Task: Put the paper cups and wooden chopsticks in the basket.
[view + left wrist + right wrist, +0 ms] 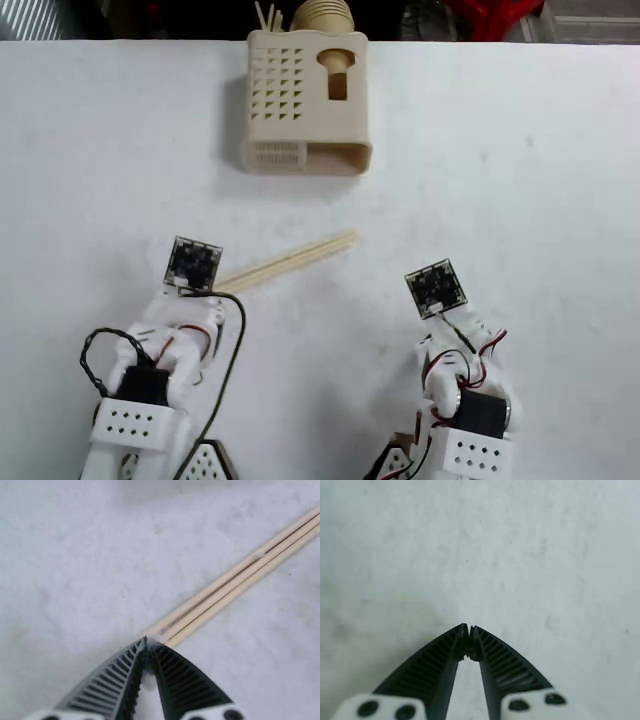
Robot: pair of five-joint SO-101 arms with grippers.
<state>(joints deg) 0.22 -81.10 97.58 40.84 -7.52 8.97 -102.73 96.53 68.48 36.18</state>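
Left gripper (146, 642) is clenched, tips touching the near ends of the wooden chopsticks (290, 260) lying flat on the table (520, 180). Right gripper (469, 629) is clenched on nothing. The basket (305, 100) stands beyond the chopsticks, unobstructed, holding a paper cup (322, 15).

The left arm (165, 340) stands at the near left edge of the counter (520, 200), folded low and leaning forward and slightly to the right. Its jaws are closed, the dark ribbed fingers (107, 685) meeting at their tips, held low over the counter. The right arm (460, 390) stands at the near right edge, well apart from the left arm, leaning forward and slightly to the left. Its jaws are closed too, the fingers (512, 665) touching at the tips
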